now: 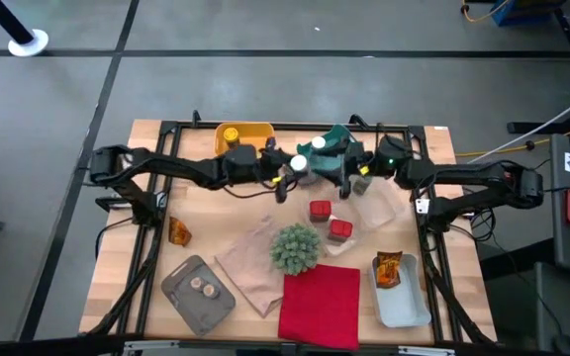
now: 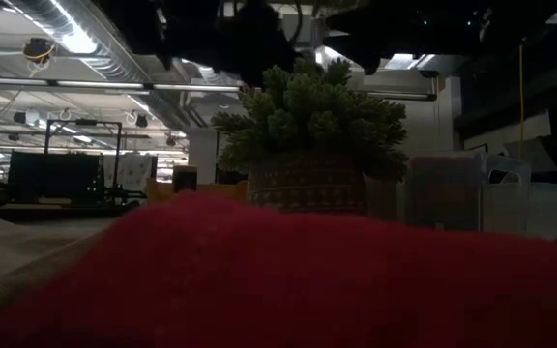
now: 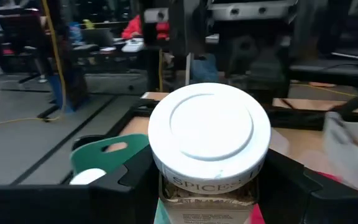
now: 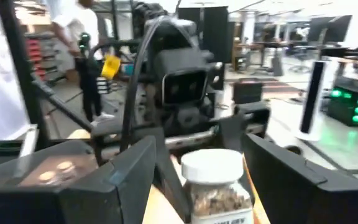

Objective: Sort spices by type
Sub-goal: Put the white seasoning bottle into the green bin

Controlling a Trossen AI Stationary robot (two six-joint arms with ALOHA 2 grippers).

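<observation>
Above the worktop (image 1: 265, 213), looking straight down, I take the spiky green plant ball (image 1: 295, 247) as my landmark; both arms meet at the far side of it, the left tool (image 1: 287, 178) and right tool (image 1: 349, 178) close together over a green tray (image 1: 332, 143) holding a white-capped piece; two red tins (image 1: 330, 220) sit just beyond the plant, a yellow bin (image 1: 243, 133) further back to its left, an orange foil packet (image 1: 178, 230) well to its left, a grey tray (image 1: 198, 295) with two brown discs (image 1: 204, 288) near and left, a second packet (image 1: 389, 267) in a pale tray (image 1: 404, 305) to its right, and the red cloth (image 1: 320, 302) just in front of it.

From table height, the cloth fills the foreground and the plant stands behind it; the arms are dark shapes above.

Through the left wrist camera, my left tool grasps a white-capped jar (image 3: 209, 146) between its fingers (image 3: 135, 193), the label reading SPICES.

Through the right wrist camera, my right tool is part open and empty, facing the same clear jar (image 4: 215, 183) with a white cap, dark fingers (image 4: 120, 180) on both sides.
</observation>
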